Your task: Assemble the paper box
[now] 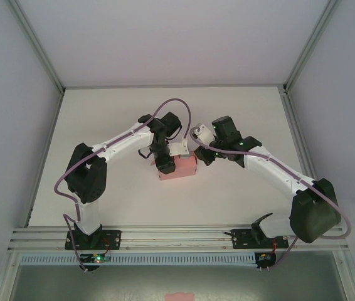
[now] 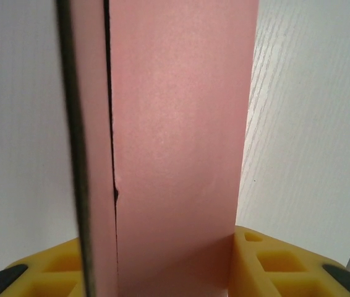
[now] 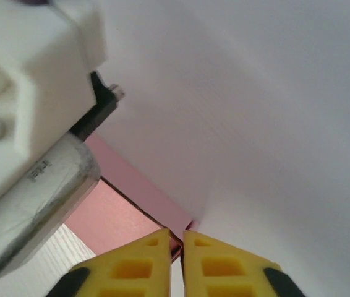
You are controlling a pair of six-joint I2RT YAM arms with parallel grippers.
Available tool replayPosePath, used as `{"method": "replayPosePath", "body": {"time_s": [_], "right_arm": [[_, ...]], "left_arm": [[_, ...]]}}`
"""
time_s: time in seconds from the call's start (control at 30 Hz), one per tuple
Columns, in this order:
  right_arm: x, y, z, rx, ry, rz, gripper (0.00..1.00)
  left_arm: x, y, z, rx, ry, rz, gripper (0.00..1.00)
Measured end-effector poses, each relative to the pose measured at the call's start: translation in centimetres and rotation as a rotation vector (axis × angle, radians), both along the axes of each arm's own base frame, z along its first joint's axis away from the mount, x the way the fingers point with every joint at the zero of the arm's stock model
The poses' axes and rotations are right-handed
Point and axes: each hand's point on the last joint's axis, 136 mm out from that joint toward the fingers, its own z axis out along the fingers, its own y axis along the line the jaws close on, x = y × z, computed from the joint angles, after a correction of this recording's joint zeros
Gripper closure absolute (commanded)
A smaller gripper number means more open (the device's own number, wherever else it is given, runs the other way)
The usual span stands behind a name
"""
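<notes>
The paper box (image 1: pixel 177 168) is seen at the centre of the table (image 1: pixel 240 113), already folded into a rectangular body; a dark seam along one side panel (image 2: pixel 112 185) suggests that a flap is not yet seated. The box is clamped between the jaws of the left gripper (image 2: pixel 162 260). The jaws of the right gripper (image 3: pixel 176 238) are brought almost together, and a thin card edge is pinched between them.

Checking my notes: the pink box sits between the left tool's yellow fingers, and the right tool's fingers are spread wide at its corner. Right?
No: the right wrist view shows the right tool nearly shut, pinching a thin edge of the box at its corner. The left tool does have the box between its yellow fingers.
</notes>
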Motion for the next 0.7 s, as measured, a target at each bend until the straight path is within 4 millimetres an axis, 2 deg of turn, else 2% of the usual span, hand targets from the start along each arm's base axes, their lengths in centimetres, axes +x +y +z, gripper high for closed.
{"method": "replayPosePath", "body": {"time_s": [0.07, 0.27, 0.4, 0.7], "right_arm": [[-0.34, 0.18, -0.22, -0.008, 0.019, -0.022, 0.82], [-0.17, -0.03, -0.27, 0.002, 0.055, -0.094, 0.89], [-0.02, 0.02, -0.36, -0.007, 0.088, -0.128, 0.84], [-0.11, -0.14, -0.54, -0.014, 0.118, -0.182, 0.80]], "left_arm": [[0.00, 0.00, 0.00, -0.001, 0.002, 0.003, 0.60], [0.02, 0.01, 0.00, -0.001, 0.003, 0.006, 0.60], [0.03, 0.00, 0.00, -0.001, 0.004, 0.011, 0.60], [0.00, -0.04, 0.02, -0.003, 0.009, 0.019, 0.61]]}}
